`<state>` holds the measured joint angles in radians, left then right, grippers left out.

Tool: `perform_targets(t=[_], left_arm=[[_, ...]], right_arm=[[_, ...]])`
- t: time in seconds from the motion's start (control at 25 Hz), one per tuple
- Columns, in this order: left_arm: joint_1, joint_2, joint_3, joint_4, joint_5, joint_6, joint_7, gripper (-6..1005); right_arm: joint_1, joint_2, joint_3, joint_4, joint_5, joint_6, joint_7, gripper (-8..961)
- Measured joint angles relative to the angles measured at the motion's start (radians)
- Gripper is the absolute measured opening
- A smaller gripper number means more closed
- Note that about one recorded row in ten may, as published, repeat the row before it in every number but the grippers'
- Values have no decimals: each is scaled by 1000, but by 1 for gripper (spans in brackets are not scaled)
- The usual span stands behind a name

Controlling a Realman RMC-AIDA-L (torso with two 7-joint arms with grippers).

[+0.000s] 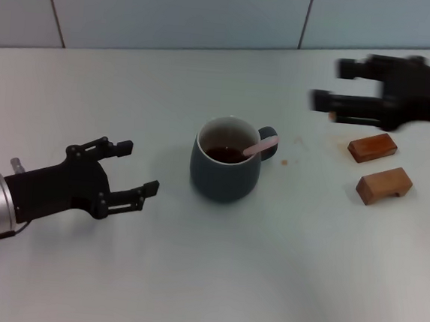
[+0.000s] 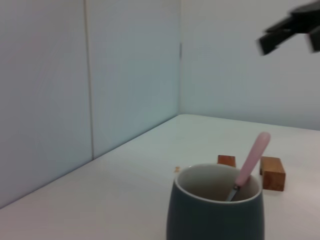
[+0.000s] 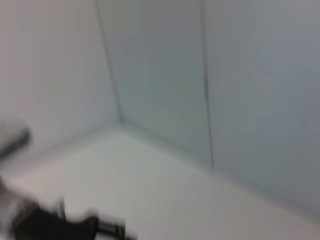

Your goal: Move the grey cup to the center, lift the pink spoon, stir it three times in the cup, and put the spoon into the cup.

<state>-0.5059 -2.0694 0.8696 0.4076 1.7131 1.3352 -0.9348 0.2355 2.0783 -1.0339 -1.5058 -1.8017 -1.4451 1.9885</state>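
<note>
Currently the grey cup (image 1: 226, 167) stands near the middle of the worktop (image 1: 204, 281), with the pink spoon (image 1: 260, 145) resting inside it — handle leaning on the rim beside the loop handle. The left tool (image 1: 130, 172) is released, fingers spread, just beside the cup. The right tool (image 1: 334, 86) is raised above the wooden blocks (image 1: 372, 147), fingers apart, holding nothing. Judged ceramic: rigid, fairly heavy, breakable, holding liquid — grip the body, keep upright. The spoon is light and slim; pinch the handle.

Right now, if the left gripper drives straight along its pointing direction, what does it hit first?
Most likely the grey cup: the left gripper is open and aimed at its side, nothing between them. Height is hard to judge.
</note>
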Motion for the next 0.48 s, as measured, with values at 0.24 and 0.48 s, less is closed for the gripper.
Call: perform_targets(t=[0.24,0.48], left_arm=[[7,3,-6,4,-8,-10,-11,847],[6,3,-6,-1,-7,-18,-12,846]], right_arm=[[-31,-29,246,366,161,-212,-367,754],[3,-27,265,500,18,-210,-478,757]])
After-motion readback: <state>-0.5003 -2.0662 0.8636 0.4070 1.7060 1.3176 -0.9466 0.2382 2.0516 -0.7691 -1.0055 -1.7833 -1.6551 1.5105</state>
